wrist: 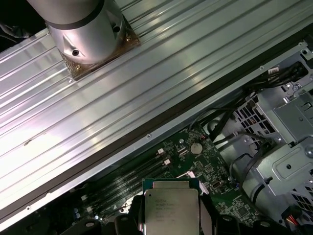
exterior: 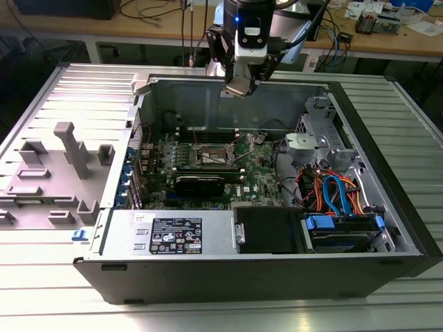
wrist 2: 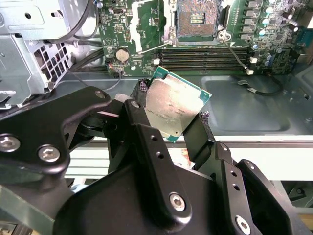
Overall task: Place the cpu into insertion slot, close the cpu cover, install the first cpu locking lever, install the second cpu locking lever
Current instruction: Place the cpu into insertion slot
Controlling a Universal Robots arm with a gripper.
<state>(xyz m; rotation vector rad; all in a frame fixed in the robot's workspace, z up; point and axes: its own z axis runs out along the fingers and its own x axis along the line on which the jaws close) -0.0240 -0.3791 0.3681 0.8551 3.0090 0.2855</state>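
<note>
My gripper (exterior: pixel 239 86) hangs above the open computer case's back wall, shut on the cpu (exterior: pixel 235 87). In both wrist views the cpu (wrist 2: pixel 172 110) (wrist: pixel 171 209) is a silver-topped square chip with a green edge, clamped by two opposite edges between black fingers (wrist 2: pixel 195 134), tilted. The insertion slot (wrist 2: pixel 195 19) (exterior: pixel 211 158) lies uncovered on the green board (wrist 2: pixel 137 29), well below and forward of the chip. Two thin wire locking levers (wrist 2: pixel 146 48) (wrist 2: pixel 236 52) stick out from its corners over the memory slots. I cannot tell the cpu cover apart from the slot's rim.
Long black memory slots (wrist 2: pixel 205 55) run beside the socket. A silver drive cage (exterior: pixel 318 135) with orange and blue cables (exterior: pixel 336 194) fills the case's right in the exterior view. The power supply (exterior: pixel 173 232) lines the front. Grey fixtures (exterior: pixel 69 149) stand on the ribbed table.
</note>
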